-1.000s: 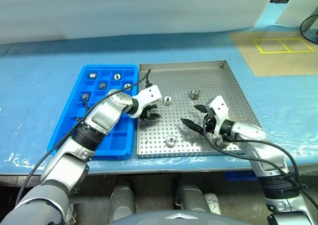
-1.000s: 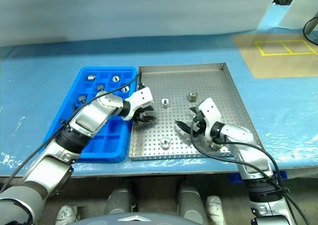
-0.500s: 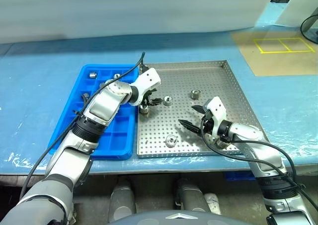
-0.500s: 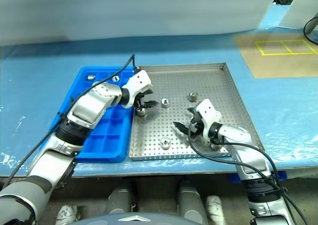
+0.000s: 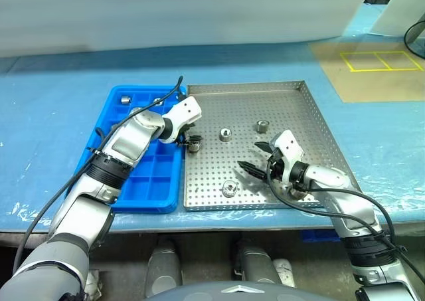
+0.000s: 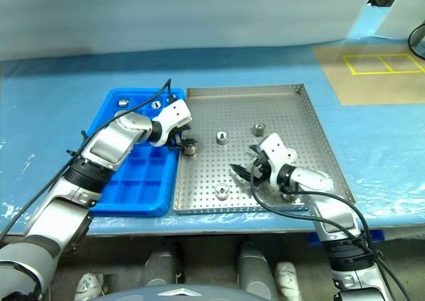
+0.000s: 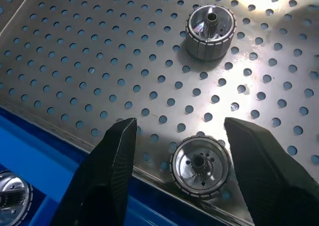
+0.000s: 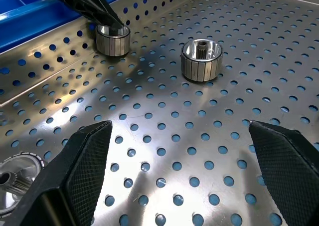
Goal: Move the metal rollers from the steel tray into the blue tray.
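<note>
The steel tray (image 5: 246,86) holds several metal rollers: one (image 5: 225,134) mid-tray, one (image 5: 261,125) farther right, one (image 5: 230,187) near the front, and one (image 5: 194,146) by the left rim. My left gripper (image 5: 192,140) hovers over that last roller (image 7: 201,172), open, its fingers (image 7: 117,156) standing either side of it with a gap while it rests on the perforated floor. The blue tray (image 5: 143,175) lies just left and holds a few rollers (image 5: 124,100). My right gripper (image 5: 251,156) is open wide over the tray's right half, holding nothing.
The trays sit side by side on a blue-covered table. A brown board with yellow tape squares (image 5: 375,60) lies at the far right. A black cable (image 5: 166,95) loops over the blue tray from my left arm.
My left gripper has shifted a little farther back along the steel tray's left rim beside the blue tray. A roller now shows on the tray floor under its fingers. The right arm has not moved.
</note>
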You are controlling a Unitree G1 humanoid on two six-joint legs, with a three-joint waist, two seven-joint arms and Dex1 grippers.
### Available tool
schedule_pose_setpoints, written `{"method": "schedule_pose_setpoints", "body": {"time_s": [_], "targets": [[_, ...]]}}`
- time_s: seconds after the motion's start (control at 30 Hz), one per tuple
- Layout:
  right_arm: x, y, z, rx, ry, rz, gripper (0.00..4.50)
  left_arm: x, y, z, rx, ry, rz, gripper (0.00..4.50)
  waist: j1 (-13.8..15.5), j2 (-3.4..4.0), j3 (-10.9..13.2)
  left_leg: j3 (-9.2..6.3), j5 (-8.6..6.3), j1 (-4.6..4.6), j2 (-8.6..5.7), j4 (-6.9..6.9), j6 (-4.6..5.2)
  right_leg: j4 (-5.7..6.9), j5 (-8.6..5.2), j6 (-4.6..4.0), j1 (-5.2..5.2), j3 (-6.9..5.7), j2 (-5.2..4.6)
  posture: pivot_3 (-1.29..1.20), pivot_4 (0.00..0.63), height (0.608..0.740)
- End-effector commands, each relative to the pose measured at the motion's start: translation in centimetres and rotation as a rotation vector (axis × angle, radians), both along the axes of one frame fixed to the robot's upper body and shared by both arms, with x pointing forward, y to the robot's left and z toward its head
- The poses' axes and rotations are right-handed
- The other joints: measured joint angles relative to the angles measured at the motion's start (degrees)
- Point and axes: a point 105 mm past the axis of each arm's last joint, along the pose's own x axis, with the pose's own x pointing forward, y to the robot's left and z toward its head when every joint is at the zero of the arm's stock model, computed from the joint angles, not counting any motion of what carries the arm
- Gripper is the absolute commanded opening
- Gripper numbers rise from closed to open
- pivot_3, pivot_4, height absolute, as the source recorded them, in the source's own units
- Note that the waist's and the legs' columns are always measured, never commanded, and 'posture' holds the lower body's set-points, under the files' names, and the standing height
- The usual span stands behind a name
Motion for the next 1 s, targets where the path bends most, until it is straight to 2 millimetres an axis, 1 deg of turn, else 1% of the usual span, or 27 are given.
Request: {"method": "schedule_pose_setpoints", "body": {"time_s": [0.03, 0.2, 0.33, 0.43, 0.57, 0.7, 0.8, 1.0], "targets": [[-0.1, 0.3, 0.7, 0.010, -0.027, 0.015, 4.50, -0.3, 0.3, 0.0, 0.049, 0.002, -0.046, 2.99, -0.15, 0.00, 0.00, 0.00, 0.00, 0.01, 0.00, 0.00, 0.00, 0.00, 0.00, 0.00, 0.00, 0.01, 0.00, -0.23, 0.150, 0.740], [-0.2, 0.3, 0.6, 0.009, -0.025, 0.011, 4.50, -0.6, 0.3, -0.3, 0.105, 0.025, -0.110, 2.99, -0.15, 0.00, 0.00, 0.01, 0.00, 0.04, 0.01, 0.00, -0.01, 0.05, 0.00, 0.00, -0.01, 0.01, 0.00, -0.23, 0.150, 0.740], [-0.2, 0.3, 0.5, 0.012, -0.023, 0.011, 4.50, -0.5, 1.0, -0.5, 0.188, 0.021, -0.148, 2.99, -0.17, 0.00, 0.00, 0.01, 0.00, 0.05, 0.01, -0.01, -0.01, 0.05, 0.00, 0.00, -0.01, 0.02, 0.01, -0.23, 0.150, 0.740], [-0.3, 0.5, 0.4, 0.015, -0.019, 0.014, 4.50, -0.7, 1.2, -0.1, 0.240, 0.024, -0.211, 2.99, -0.29, 0.00, 0.01, 0.01, 0.01, 0.05, 0.02, -0.01, -0.03, 0.06, 0.00, 0.00, -0.02, 0.02, 0.02, -0.23, 0.150, 0.740], [-0.3, 0.7, 0.3, 0.019, -0.017, 0.017, 4.50, -0.3, 1.5, 0.5, 0.314, 0.008, -0.273, 2.99, -0.29, -0.01, 0.01, 0.01, 0.02, 0.05, 0.02, -0.02, -0.04, 0.06, 0.00, 0.00, -0.03, 0.02, 0.02, -0.23, 0.150, 0.740], [-0.4, 0.8, 0.2, 0.023, -0.016, 0.017, 4.50, 0.1, 1.6, 0.5, 0.372, 0.006, -0.323, 2.99, -0.25, -0.01, 0.01, 0.01, 0.02, 0.06, 0.00, -0.02, -0.05, 0.07, 0.00, 0.00, -0.02, 0.03, 0.01, -0.24, 0.150, 0.740], [-0.5, 0.9, 0.1, 0.024, -0.013, 0.015, 4.50, 0.3, 1.3, 0.6, 0.382, 0.015, -0.345, 2.99, -0.27, -0.01, 0.01, 0.01, 0.03, 0.06, 0.01, -0.02, -0.06, 0.08, 0.00, 0.00, -0.02, 0.03, 0.02, -0.24, 0.150, 0.740], [-0.7, 1.0, -0.1, 0.029, -0.006, 0.013, 4.50, 0.9, 1.2, -0.6, 0.409, 0.062, -0.361, 2.99, -0.19, -0.01, 0.01, 0.01, 0.11, 0.10, 0.00, -0.01, -0.20, 0.10, 0.00, -0.01, 0.02, 0.04, 0.01, -0.24, 0.150, 0.740]]}}
